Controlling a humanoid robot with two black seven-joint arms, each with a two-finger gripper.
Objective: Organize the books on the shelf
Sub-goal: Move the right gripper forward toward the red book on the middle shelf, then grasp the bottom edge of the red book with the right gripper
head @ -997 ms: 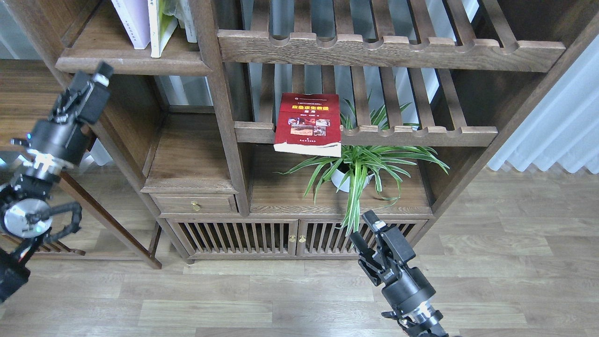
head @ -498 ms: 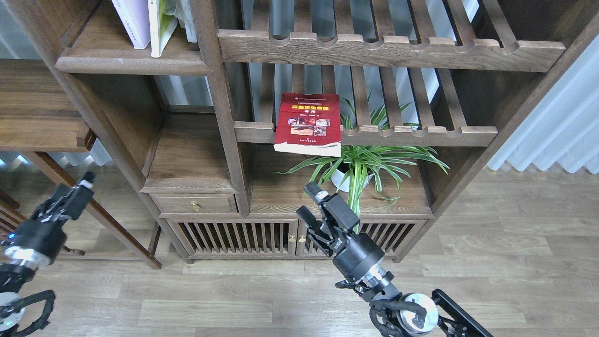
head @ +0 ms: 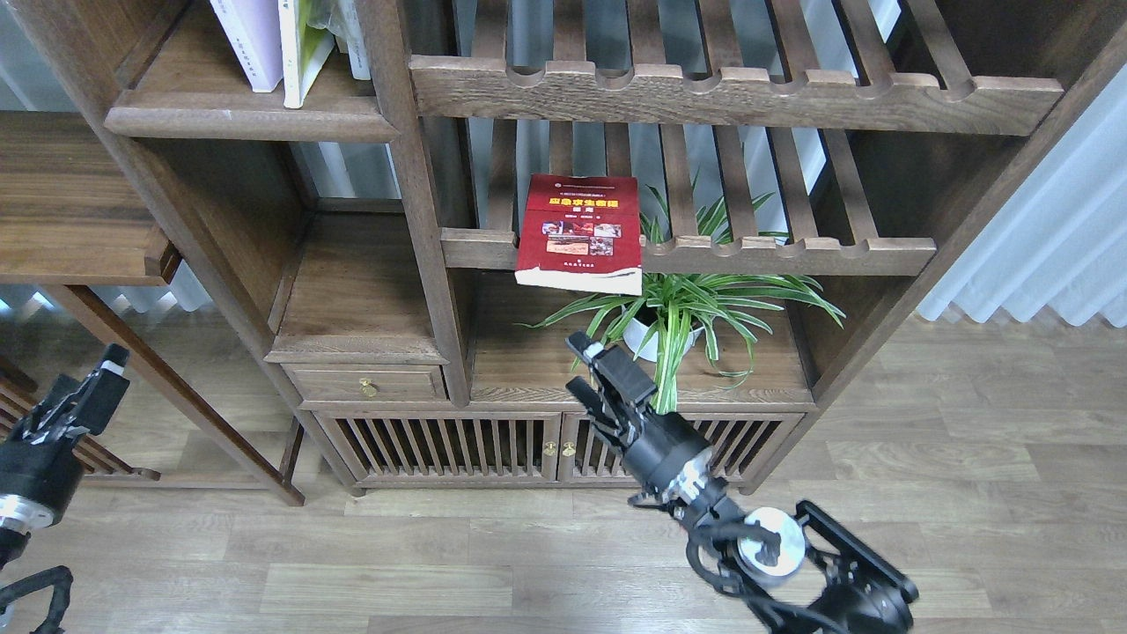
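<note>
The right gripper (head: 577, 361), fingers apart and empty, points toward the red book (head: 581, 231) lying on the slatted rack (head: 792, 255), so grasping it looks next; the left gripper (head: 97, 374) hangs low, fingers indistinct.

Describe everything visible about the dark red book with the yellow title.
The dark red paperback with a yellow title and small photos lies flat, cover up, on the slatted wooden rack with the scalloped front rail. Its near edge overhangs that rail, white page block showing. Neither gripper touches it; green plant leaves spread just below.
</note>
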